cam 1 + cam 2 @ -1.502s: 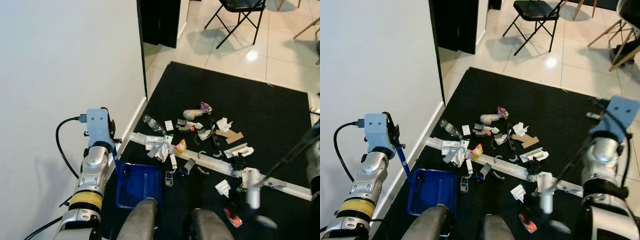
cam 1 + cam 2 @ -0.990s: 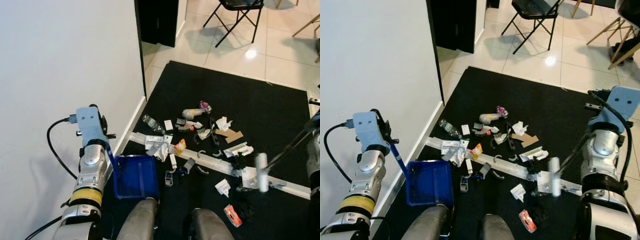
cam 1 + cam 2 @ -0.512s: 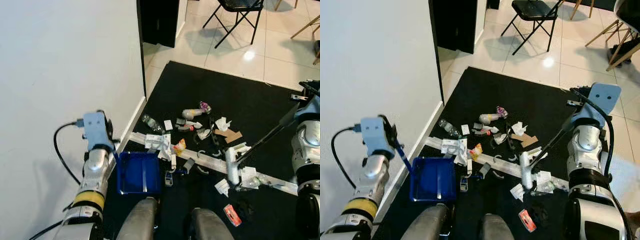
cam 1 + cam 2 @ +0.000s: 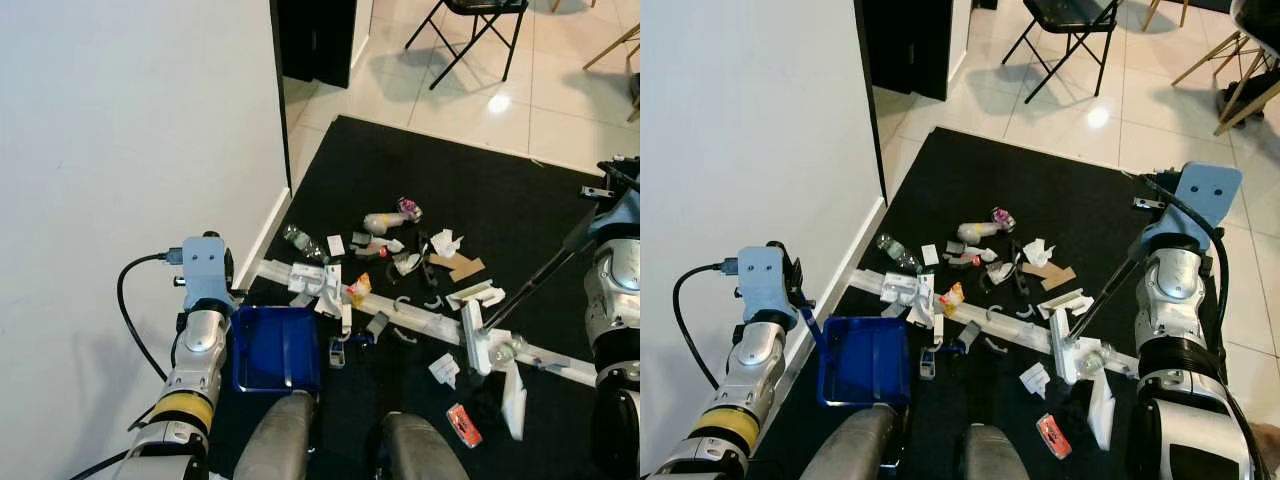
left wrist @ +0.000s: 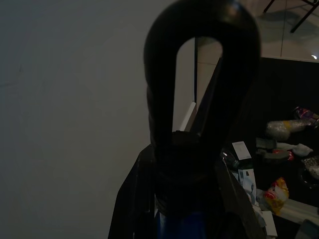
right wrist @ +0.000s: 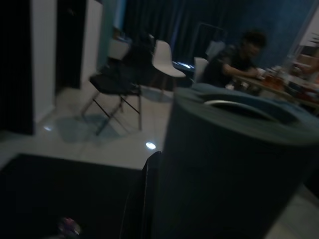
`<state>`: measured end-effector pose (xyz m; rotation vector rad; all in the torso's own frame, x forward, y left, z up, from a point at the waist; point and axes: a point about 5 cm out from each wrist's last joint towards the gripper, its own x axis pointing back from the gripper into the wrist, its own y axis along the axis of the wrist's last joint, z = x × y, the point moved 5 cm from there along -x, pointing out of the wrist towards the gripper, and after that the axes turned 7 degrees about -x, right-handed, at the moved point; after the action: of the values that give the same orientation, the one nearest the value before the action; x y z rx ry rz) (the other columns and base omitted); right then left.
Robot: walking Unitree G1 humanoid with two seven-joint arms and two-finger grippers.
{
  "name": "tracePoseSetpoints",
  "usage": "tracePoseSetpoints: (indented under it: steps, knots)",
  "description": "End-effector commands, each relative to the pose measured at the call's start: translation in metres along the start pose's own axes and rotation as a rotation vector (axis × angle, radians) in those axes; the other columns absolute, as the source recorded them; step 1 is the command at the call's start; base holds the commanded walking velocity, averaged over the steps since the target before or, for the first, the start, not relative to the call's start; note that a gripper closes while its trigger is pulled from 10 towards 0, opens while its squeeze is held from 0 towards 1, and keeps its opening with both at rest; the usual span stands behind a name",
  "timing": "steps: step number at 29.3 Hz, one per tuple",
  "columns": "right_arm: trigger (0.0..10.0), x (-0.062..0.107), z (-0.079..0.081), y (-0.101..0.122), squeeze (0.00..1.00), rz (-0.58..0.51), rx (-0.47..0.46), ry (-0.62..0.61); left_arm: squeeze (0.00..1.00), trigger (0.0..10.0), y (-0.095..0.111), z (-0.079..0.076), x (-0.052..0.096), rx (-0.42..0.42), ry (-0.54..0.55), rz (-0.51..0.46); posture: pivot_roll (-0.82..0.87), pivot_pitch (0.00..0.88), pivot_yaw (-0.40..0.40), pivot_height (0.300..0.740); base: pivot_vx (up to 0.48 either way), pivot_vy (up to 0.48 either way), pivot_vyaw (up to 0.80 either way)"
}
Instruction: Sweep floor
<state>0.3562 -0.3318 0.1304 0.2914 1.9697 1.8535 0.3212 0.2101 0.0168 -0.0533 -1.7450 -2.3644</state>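
Litter [image 4: 400, 265] lies scattered on a black rug [image 4: 520, 210]: papers, a plastic bottle, wrappers, card and a long white strip [image 4: 420, 322]. At the wall side my left gripper [image 4: 222, 290] is shut on the handle of a blue dustpan [image 4: 275, 348], which sits on the rug facing the litter. That handle's black loop end [image 5: 202, 74] looms close in the left wrist view. My right gripper [image 4: 590, 228] is shut on a dark broom stick [image 4: 530, 280]. The white broom head [image 4: 473, 337] is down on the rug by the strip. The stick's end [image 6: 234, 169] stands large in the right wrist view.
A white wall [image 4: 120, 150] runs along my left, with a dark doorway [image 4: 315, 40] beyond it. A black folding chair [image 4: 470, 30] stands on the pale tiles past the rug. A person [image 6: 239, 57] sits at a table far off. My knees [image 4: 340, 440] are at the bottom.
The broom head swung from the near right, in the air, leftward to the white strip and came down there. The dustpan shifted a little beside the wall.
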Motion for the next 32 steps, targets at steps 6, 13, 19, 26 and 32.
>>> tracePoseSetpoints:
  steps: [6, 13, 19, 26, 32]
  knots:
    - [10.0, 0.026, -0.056, -0.035, 0.0, 0.14, 0.106, -0.106, 0.0, 10.0, -0.014, -0.008, 0.006, -0.05, -0.045, 0.054, -0.05, 0.129, -0.032, 0.74, 0.0, 0.0, 0.0]
    - [10.0, 0.06, -0.05, -0.088, 0.0, 0.316, 0.08, -0.058, 0.0, 10.0, -0.011, -0.013, 0.006, -0.052, -0.066, 0.045, -0.03, 0.157, 0.003, 0.74, 0.0, 0.0, 0.0]
    - [10.0, 0.062, -0.034, -0.095, 0.0, 0.336, 0.07, -0.054, 0.0, 10.0, -0.008, -0.005, 0.009, -0.067, -0.08, 0.029, 0.0, 0.204, 0.028, 0.74, 0.0, 0.0, 0.0]
    - [10.0, 0.062, -0.065, -0.087, 0.0, 0.303, 0.177, -0.226, 0.0, 10.0, -0.006, 0.001, 0.01, -0.059, -0.07, 0.022, 0.01, 0.234, 0.027, 0.74, 0.0, 0.0, 0.0]
    - [10.0, 0.054, -0.094, -0.069, 0.0, 0.241, 0.186, -0.344, 0.0, 10.0, -0.001, 0.0, 0.013, -0.051, -0.079, 0.01, 0.01, 0.241, 0.03, 0.74, 0.0, 0.0, 0.0]
